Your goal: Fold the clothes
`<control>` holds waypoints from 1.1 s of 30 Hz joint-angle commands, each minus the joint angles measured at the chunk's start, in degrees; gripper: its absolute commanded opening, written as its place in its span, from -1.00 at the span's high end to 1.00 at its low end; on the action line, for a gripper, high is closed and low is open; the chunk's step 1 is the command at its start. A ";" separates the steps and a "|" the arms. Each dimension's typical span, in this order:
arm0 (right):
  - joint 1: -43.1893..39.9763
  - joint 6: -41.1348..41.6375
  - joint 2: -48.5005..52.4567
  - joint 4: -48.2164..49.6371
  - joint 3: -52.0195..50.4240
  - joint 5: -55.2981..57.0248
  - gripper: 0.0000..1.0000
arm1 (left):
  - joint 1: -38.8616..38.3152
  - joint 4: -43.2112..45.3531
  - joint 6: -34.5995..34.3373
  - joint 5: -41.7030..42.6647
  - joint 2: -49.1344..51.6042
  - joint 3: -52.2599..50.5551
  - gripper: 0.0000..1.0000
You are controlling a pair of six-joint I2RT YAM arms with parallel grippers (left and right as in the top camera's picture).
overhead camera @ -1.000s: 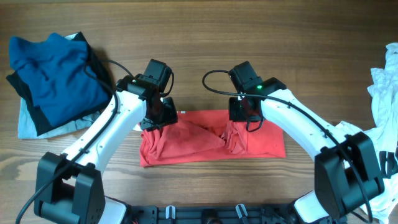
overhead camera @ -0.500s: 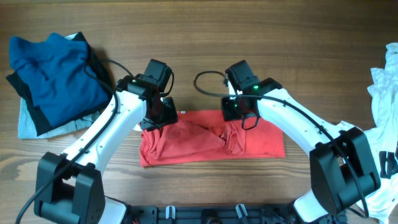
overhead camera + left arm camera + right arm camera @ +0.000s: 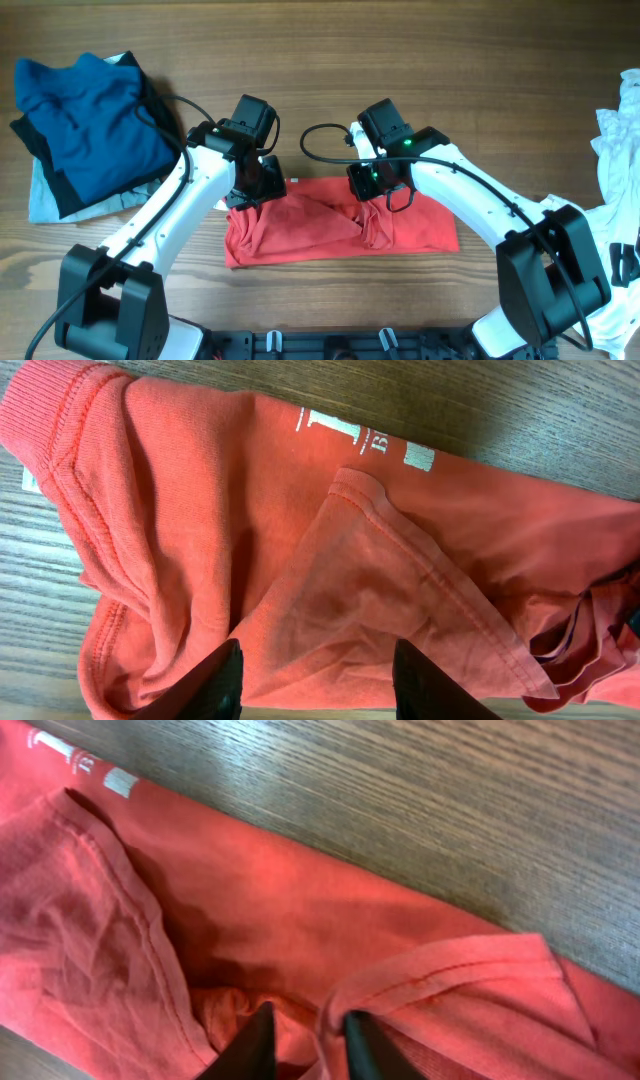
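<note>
Guessing it was mid-fold: the red cotton T-shirt with white lettering (image 3: 420, 225) lay near the front edge of the wooden tabletop (image 3: 320, 60), the left gripper (image 3: 315, 660) spread wide over its bunched end, the right gripper (image 3: 308, 1020) narrowly open above the shirt.

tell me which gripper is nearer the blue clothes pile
Left. The left gripper is at the red T-shirt's left end, nearer the blue pile; the right gripper is farther, mid-shirt.

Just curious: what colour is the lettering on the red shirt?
White lettering on the red shirt; clearest in the left wrist view.
</note>
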 commanded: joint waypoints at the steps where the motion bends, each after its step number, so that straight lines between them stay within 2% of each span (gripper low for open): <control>1: 0.09 6.25 -0.37 -3.23 0.39 6.14 0.59 | 0.17 -0.11 0.94 -0.37 -0.61 0.57 0.00; 5: 0.09 12.39 -6.36 -5.51 0.94 12.02 0.56 | 0.17 -0.26 0.94 -0.39 -0.61 0.57 0.00; 10: 0.11 12.61 -12.63 -6.49 0.92 12.31 0.47 | 0.17 -0.11 0.92 -0.39 -0.61 0.57 -0.01; 16: 0.11 15.45 -11.19 -10.27 -2.49 12.33 0.47 | 0.17 -0.02 0.92 -0.37 -0.61 0.57 -0.01; 23: 0.22 16.63 -9.99 -6.12 -10.91 10.56 0.48 | 0.17 0.00 0.92 -0.39 -0.61 0.57 -0.01; 33: 0.76 16.37 -9.97 -5.92 -11.63 8.63 0.50 | 0.17 0.17 0.92 -0.39 -0.61 0.57 -0.01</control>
